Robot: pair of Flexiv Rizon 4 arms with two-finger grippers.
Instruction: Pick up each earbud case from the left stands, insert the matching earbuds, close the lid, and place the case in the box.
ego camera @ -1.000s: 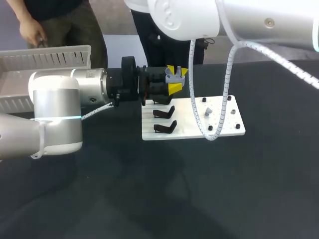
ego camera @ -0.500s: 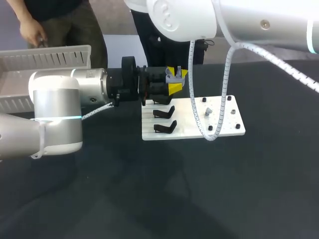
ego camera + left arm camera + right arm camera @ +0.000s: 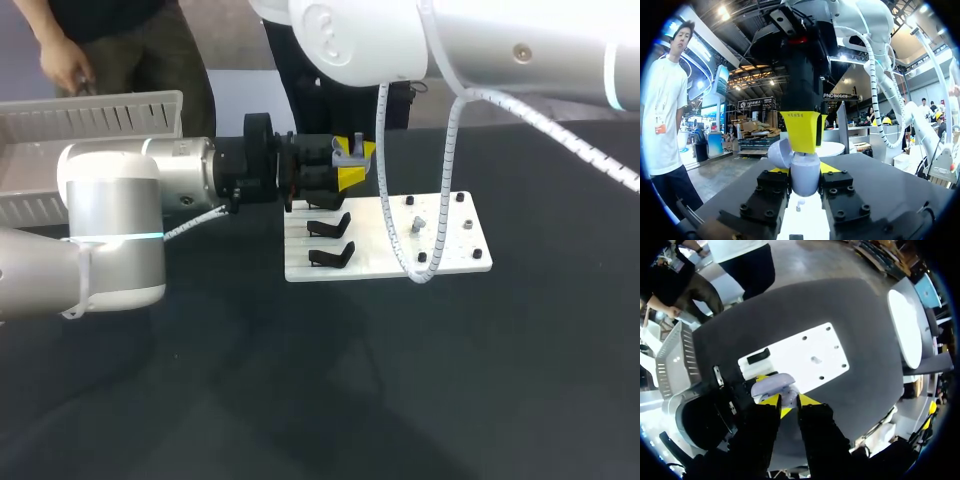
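So not much has moved: in the head view my right arm's [image 3: 480,40] big white link has crept a bit toward the left, and its spiral cable [image 3: 452,150] has swung along with it. My left arm [image 3: 120,230] and what it holds haven't budged.

My left tool [image 3: 803,170] is pinching the small pale lavender earbud case [image 3: 805,177] from both sides and holds it up in the air over the far left corner of the flat white base plate [image 3: 440,262]. The rounded lid is flipped open.

My right tool [image 3: 789,400] comes straight down from above, its yellow tips right at the open case, touching it or nearly. I honestly can't tell whether that tool, nearly closed, is pinching something; the tips are too close to the case to make it out.

Under all this, on the black surface [image 3: 450,380], the plate carries three bare black angled stands [image 3: 331,255] on its left half, one behind the other. On its right half a small grey bit [image 3: 418,225] sits among little black pegs; it's too small to say what it is.

The white slatted plastic box [image 3: 100,118] sits at the far left, well apart from the plate.
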